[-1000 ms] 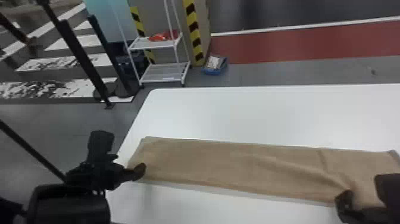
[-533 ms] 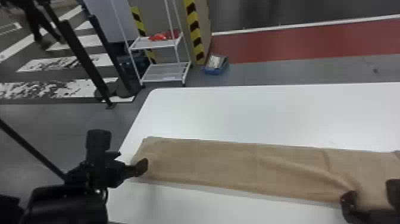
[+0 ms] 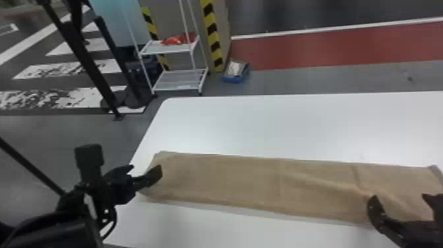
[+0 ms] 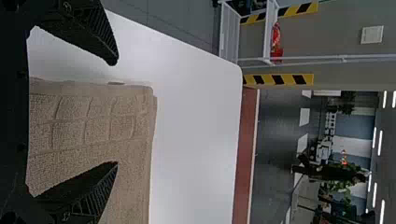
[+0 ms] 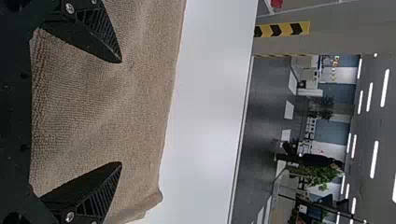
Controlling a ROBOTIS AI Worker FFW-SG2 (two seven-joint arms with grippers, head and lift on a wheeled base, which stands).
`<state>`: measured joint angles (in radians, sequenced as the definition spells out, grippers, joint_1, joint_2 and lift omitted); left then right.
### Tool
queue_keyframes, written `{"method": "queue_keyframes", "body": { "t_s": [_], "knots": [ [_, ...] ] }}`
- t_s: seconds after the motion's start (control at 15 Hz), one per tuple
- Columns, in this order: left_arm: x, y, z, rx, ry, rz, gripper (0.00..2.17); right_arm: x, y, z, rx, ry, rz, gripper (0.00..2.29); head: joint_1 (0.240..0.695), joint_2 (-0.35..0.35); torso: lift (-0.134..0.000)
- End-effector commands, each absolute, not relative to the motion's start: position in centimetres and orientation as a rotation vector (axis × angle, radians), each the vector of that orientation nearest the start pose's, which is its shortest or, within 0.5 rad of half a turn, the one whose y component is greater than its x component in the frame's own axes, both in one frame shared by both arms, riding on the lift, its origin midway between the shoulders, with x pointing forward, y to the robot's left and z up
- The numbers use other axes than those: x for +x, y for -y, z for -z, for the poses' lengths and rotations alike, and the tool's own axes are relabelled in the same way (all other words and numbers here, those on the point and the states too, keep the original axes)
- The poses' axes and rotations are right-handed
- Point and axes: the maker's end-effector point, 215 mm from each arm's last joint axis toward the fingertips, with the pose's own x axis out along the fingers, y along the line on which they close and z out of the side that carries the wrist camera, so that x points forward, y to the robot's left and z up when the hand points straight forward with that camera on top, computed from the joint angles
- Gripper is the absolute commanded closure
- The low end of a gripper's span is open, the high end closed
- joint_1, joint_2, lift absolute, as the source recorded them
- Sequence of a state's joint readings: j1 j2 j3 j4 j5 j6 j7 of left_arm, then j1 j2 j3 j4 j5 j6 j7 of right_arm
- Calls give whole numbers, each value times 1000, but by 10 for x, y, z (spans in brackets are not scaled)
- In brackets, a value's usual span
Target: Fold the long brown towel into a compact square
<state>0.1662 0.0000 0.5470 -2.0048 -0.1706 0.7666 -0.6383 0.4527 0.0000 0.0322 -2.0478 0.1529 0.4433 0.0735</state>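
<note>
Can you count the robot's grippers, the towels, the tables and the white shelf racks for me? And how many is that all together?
Grippers: 2, the left gripper and the right gripper
Brown towel: 1
White table: 1
White shelf rack: 1
Total: 5

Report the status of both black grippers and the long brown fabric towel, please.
Left gripper open, right gripper open, one toward each end of towel; long strip, wrinkled near right gripper; nothing lying on it.
</note>
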Motion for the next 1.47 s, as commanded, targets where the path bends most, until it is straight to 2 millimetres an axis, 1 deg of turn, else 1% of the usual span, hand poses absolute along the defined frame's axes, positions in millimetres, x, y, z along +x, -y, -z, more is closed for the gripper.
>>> {"method": "queue_keyframes", "body": {
  "t_s": [0.0, 0.2, 0.27, 0.4, 0.47, 0.73, 0.87, 0.93, 1.0, 1.07, 1.13, 1.2, 1.27, 1.33, 1.4],
  "knots": [
    [458, -422, 420, -103, -520, 2, 100, 438, 212, 437, -89, -383, -78, 97, 695, 268, -123],
    [462, -420, 435, -142, -538, 9, 100, 442, 212, 410, 5, -279, -112, 97, 695, 261, -123],
    [463, -419, 442, -154, -548, 11, 100, 442, 213, 406, 19, -267, -117, 97, 695, 260, -123],
    [464, -420, 453, -170, -562, 4, 100, 441, 214, 406, 23, -267, -116, 97, 695, 255, -123],
    [466, -421, 455, -169, -558, 2, 100, 441, 212, 406, 24, -267, -122, 97, 695, 253, -123],
    [461, -427, 466, -183, -576, -10, 110, 441, 211, 405, 35, -266, -128, 97, 695, 258, -123],
    [459, -424, 470, -189, -585, 4, 275, 441, 211, 407, 35, -270, -128, 97, 695, 261, -123],
    [457, -422, 471, -193, -587, 19, 448, 441, 212, 407, 35, -270, -127, 97, 695, 261, -123],
    [457, -419, 470, -197, -585, 28, 677, 441, 212, 407, 36, -270, -127, 97, 695, 261, -123],
    [457, -419, 470, -197, -585, 30, 1038, 441, 214, 408, 35, -272, -124, 97, 695, 258, -123],
    [457, -419, 467, -195, -579, 31, 1531, 441, 215, 408, 35, -273, -123, 97, 695, 256, -123],
    [456, -420, 465, -191, -575, 28, 1919, 440, 215, 409, 36, -275, -121, 97, 695, 254, -123],
    [456, -422, 461, -187, -568, 25, 2148, 440, 217, 409, 38, -274, -119, 97, 695, 253, -123],
    [452, -424, 459, -183, -566, 24, 2148, 440, 217, 410, 38, -276, -119, 97, 695, 252, -123],
    [453, -423, 450, -179, -547, 30, 2148, 440, 218, 410, 38, -277, -117, 97, 695, 252, -123]
  ]
}}
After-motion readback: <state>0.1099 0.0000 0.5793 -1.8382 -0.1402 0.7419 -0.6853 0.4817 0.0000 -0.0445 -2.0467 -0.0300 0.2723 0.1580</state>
